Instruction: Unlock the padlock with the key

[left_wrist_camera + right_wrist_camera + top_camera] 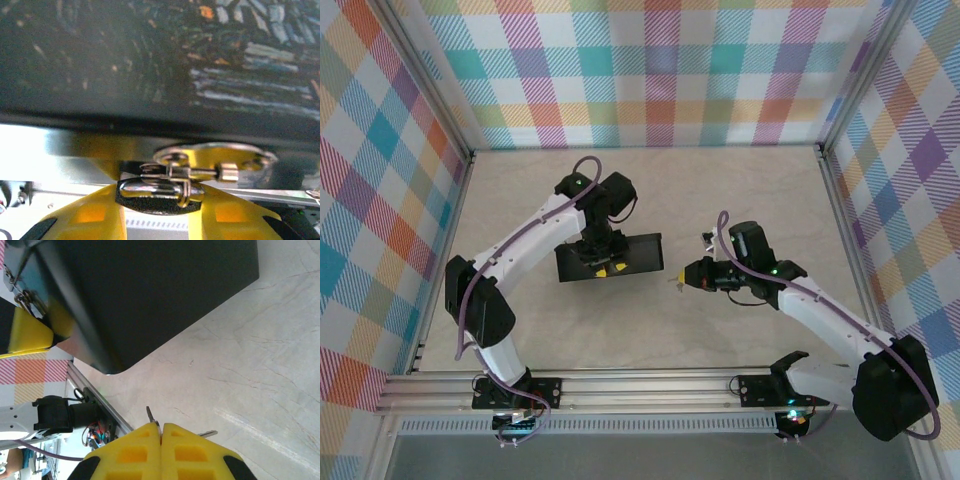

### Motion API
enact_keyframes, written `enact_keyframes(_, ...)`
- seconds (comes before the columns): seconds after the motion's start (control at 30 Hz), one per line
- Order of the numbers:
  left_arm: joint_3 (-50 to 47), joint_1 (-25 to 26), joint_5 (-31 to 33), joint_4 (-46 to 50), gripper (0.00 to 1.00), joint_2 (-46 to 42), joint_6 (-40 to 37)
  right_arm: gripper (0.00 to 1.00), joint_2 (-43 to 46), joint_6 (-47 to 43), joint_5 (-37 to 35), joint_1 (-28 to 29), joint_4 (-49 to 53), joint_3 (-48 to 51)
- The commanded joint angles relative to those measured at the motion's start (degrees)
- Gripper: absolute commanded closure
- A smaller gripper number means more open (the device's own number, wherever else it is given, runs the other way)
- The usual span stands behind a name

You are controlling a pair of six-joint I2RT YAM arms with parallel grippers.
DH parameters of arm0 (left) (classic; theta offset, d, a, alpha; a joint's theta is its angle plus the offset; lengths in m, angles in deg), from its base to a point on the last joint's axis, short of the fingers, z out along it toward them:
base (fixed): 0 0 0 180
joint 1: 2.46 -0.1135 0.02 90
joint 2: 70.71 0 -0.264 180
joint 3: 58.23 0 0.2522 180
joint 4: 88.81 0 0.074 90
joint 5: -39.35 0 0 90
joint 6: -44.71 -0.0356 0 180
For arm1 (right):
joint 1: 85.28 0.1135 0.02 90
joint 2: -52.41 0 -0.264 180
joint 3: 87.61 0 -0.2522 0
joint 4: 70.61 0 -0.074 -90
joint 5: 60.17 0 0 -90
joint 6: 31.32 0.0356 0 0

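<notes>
The left gripper (160,202) clamped the padlock (154,189), the right gripper (161,432) pinched the key (150,415), which needed squaring up before insertion.

**Top view, 12 o'clock at the far wall.** The box (638,252) is held up above the desk (740,190) close to centre, shifted slightly toward 9 o'clock. The left jaws meet the box at its 6 o'clock edge. Between them sits the padlock (160,189), touching the hasp (220,154) just under the lid's edge. The right jaws lie at 3 o'clock of the box, near it but apart, pointing toward 9 o'clock. They are closed on the key (151,415), whose ends project past the fingertips. Both arm bases stand on the rail (650,385) at 6 o'clock, one on either side of centre.
</notes>
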Motion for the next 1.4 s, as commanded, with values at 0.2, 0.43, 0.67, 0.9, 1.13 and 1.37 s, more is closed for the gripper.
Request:
enact_keyframes(0.2,8.88,1.8,-5.54,13.34,0.85,1.98,3.46,1.0,0.11,-2.64,2.79,0.42,2.75,-2.77)
enact_keyframes(0.43,10.59,2.63,-11.15,16.66,0.81,3.21,3.48,1.0,-0.63,-2.55,3.06,0.36,2.57,-2.46)
enact_keyframes(0.67,15.84,2.41,-14.73,17.38,0.64,8.12,1.45,0.99,-0.28,-2.58,3.12,0.47,3.67,-3.01)
enact_keyframes(0.9,23.49,1.5,-13.96,17.81,0.55,14.87,-1.38,0.99,-0.55,-2.38,2.74,0.42,4.45,-3.73)
enact_keyframes(1.13,32.08,-0.24,-8.68,18.48,0.47,16.31,-4.44,0.99,-0.33,-2.25,2.49,0.51,5.42,-4.39)
enact_keyframes(1.37,31.32,-1.23,0.82,14.61,0.46,11.31,-9.45,1.0,0.25,-0.77,1.65,1.62,6.89,-5.51)
